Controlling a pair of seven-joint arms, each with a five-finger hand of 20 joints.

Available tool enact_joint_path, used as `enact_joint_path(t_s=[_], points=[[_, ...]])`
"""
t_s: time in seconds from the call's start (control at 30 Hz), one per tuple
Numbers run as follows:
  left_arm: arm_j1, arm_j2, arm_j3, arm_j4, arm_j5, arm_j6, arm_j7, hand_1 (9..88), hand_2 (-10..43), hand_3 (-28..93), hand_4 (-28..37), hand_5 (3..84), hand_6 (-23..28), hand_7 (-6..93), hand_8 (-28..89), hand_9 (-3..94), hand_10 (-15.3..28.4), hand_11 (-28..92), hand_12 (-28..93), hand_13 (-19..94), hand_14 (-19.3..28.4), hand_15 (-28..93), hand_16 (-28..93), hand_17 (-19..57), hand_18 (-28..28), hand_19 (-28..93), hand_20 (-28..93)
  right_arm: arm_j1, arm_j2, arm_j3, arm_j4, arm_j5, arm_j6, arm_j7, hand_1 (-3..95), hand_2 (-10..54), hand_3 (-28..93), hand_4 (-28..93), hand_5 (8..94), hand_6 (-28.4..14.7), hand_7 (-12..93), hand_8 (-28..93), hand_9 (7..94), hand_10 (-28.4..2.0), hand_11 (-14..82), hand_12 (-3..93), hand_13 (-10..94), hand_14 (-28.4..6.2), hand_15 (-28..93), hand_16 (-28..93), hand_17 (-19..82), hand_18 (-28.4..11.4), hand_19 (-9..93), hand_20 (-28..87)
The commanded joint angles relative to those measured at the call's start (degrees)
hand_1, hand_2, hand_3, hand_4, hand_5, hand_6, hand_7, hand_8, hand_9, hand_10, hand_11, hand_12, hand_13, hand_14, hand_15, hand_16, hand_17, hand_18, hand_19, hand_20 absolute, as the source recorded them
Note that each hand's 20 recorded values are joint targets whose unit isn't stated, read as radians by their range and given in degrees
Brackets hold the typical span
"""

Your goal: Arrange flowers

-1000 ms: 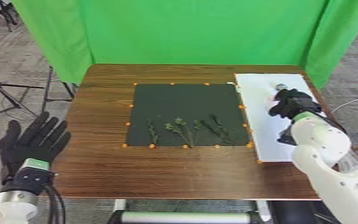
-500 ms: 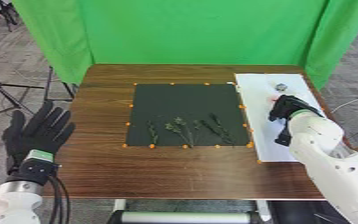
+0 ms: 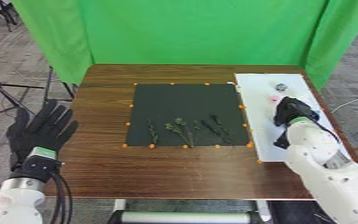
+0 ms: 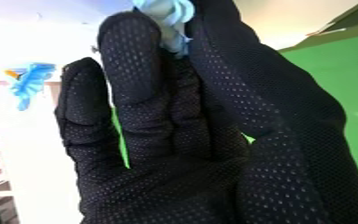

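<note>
1. Your right robot hand (image 3: 293, 112) has just drawn back over the white board (image 3: 268, 146), toward its near side. The pink bloom (image 3: 274, 98) and the pale blue bloom (image 3: 281, 87) now lie clear of it, farther up the board.

2. In the wrist view you have a blue flower (image 4: 169, 17) pinched between thumb and fingertips, petals poking out past them. Its stem end is hidden, so you can't check how deep the grip goes. Another blue flower (image 4: 31, 85) shows well apart from that hand.

3. For the task, this reads as the pick-up done and the carry about to begin. The green stems (image 3: 180, 131) lie on the black mat (image 3: 171, 102) where they were, no bloom among them, so you are probably early in the arrangement.

4. Pose: your right arm comes in from the lower right, its hand low over the board, fingers pointing toward the far side. Next you'd likely lift and swing left to the mat; watch that the soft petals don't slip or snag on the glove.

5. Your left robot hand (image 3: 40, 132) has shifted slightly toward the worktop (image 3: 158, 172) and waits by its left edge, fingers straight and apart, holding nothing.
</note>
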Motion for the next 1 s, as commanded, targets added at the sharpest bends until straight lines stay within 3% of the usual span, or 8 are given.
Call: enact_joint_path(t_s=[0.03,0.23,0.43,0.6,0.73,0.83,0.87,1.0], points=[[1.17,-0.14,-0.72,0.08,0.49,-0.61,-0.30,26.4,13.7,70,-28.3,35.5,7.0,14.9,-10,28.9,13.6,21,11,17,10.9,29,-8,-5.1,11.6,26,9,-3.02,-0.39,2.01,-6.45,-0.41,3.13,-4.02,65.2,-9.5,70,-28,67.6,-1.5,46,7,79.0,-9.3,21.4,50.7,73,-4.8,46,50,39,-19.2,80,37],[2.03,-0.41,-0.21,0.19,-0.23,0.52,0.95,26.4,13.3,70,-28.3,35.3,7.0,14.4,-10,27.3,13.2,20,10,15,10.1,27,-8,-5.2,11.6,26,9,2.70,-2.48,-2.46,-12.40,4.11,1.72,-6.79,65.1,-9.5,70,-28,68.0,-1.5,45,8,79.2,-9.3,21.3,51.2,73,-5.0,46,51,39,-19.3,79,39],[1.96,-0.43,-0.08,0.86,-0.23,0.72,1.56,26.0,13.4,70,-28.3,35.0,6.9,13.9,-10,26.2,13.0,19,10,14,9.4,25,-9,-5.2,11.5,26,9,11.74,-9.55,-10.38,-11.65,8.46,4.22,-11.24,65.1,-9.5,71,-28,68.3,-1.7,45,8,79.3,-9.3,21.2,51.4,73,-5.0,46,51,39,-19.3,79,39],[1.63,-0.33,-0.21,1.12,0.36,1.18,1.83,25.9,13.5,70,-28.3,34.9,6.8,13.8,-10,26.0,13.0,19,10,14,9.3,24,-8,-5.1,11.4,25,9,18.76,-14.24,-20.56,-7.02,11.32,7.11,-17.33,65.0,-9.5,71,-28,68.3,-1.8,45,9,79.3,-9.4,21.1,51.5,73,-4.9,46,52,39,-19.3,79,40],[1.54,-0.02,0.34,1.26,-0.06,1.02,2.06,25.9,13.5,70,-28.3,35.0,6.8,13.8,-10,26.0,12.9,19,10,14,9.3,24,-8,-5.2,11.5,26,9,22.72,-17.20,-27.95,-3.10,11.99,7.69,-20.13,64.8,-9.5,71,-28,68.2,-1.6,45,8,79.3,-9.3,21.0,51.4,73,-5.0,45,51,39,-19.2,78,40],[1.10,0.24,0.86,1.36,-0.09,1.06,2.15,25.9,13.4,70,-28.3,34.9,6.7,14.0,-10,26.0,12.9,19,10,14,9.4,24,-8,-5.2,11.5,25,9,24.48,-19.39,-31.63,-0.26,10.84,5.77,-20.98,64.6,-9.5,71,-28,68.0,-1.4,45,8,79.3,-9.1,21.0,51.3,73,-5.1,45,51,39,-19.2,78,41],[0.99,0.39,1.04,1.42,-0.25,1.09,2.41,25.9,13.4,70,-28.3,34.9,6.7,14.0,-10,26.0,12.9,19,10,14,9.4,25,-8,-5.3,11.5,25,9,24.86,-20.60,-31.97,0.72,10.39,1.98,-20.72,64.6,-9.5,71,-28,68.0,-1.4,45,8,79.2,-9.0,21.0,51.4,73,-5.2,45,52,39,-19.2,78,41],[-0.44,0.87,2.08,1.89,-0.11,0.90,2.07,25.8,13.4,70,-28.3,34.9,6.7,14.1,-10,26.1,13.0,19,10,14,9.6,25,-8,-5.3,11.5,26,9,25.92,-22.24,-35.15,3.92,8.07,1.57,-20.78,64.7,-9.5,71,-28,67.2,-1.2,46,7,78.7,-8.9,21.0,51.4,73,-5.4,45,51,38,-18.9,78,41]])
